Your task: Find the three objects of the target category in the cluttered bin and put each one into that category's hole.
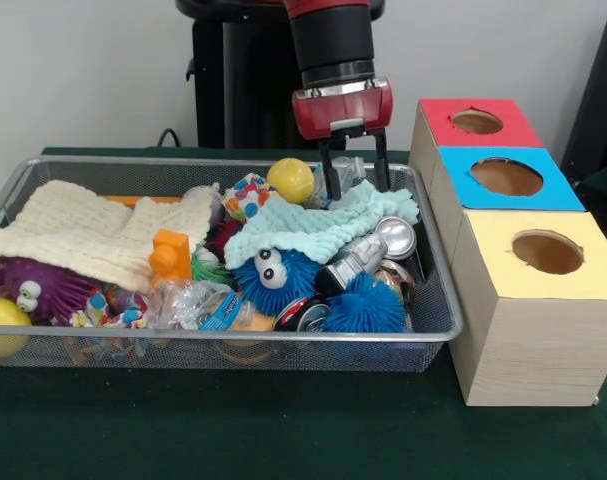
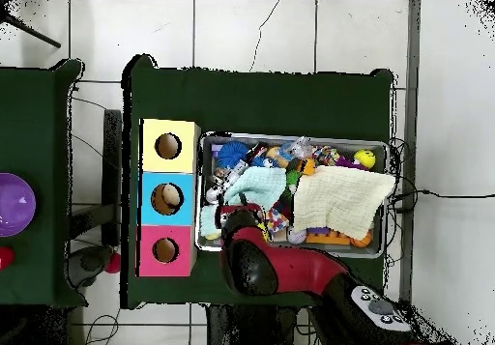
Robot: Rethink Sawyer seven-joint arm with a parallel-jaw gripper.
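Note:
The wire mesh bin [image 1: 233, 338] is full of clutter; it also shows in the overhead view [image 2: 290, 136]. No orange striped tiger or pale yellow plush shows; a small multicoloured soft toy [image 1: 245, 195] lies at the back by a smooth yellow ball [image 1: 291, 180]. My gripper [image 1: 354, 167] hangs over the bin's back right corner, fingers [image 1: 326, 172] spread apart and dipped behind the mint cloth [image 1: 313, 225], with crinkled clear plastic between them. The red-faced hole [image 1: 477, 122] is on the farthest box, right of the gripper, and shows in the overhead view [image 2: 165, 250]. There the arm [image 2: 253, 264] covers the gripper.
The blue-faced hole [image 1: 506, 177] and yellow-faced hole [image 1: 548, 252] sit nearer the camera. A cream knitted cloth [image 1: 83, 230] covers the bin's left. Blue puffer balls [image 1: 273, 275], a purple puffer [image 1: 33, 285], a silver can [image 1: 368, 250] and an orange block [image 1: 170, 252] lie in front.

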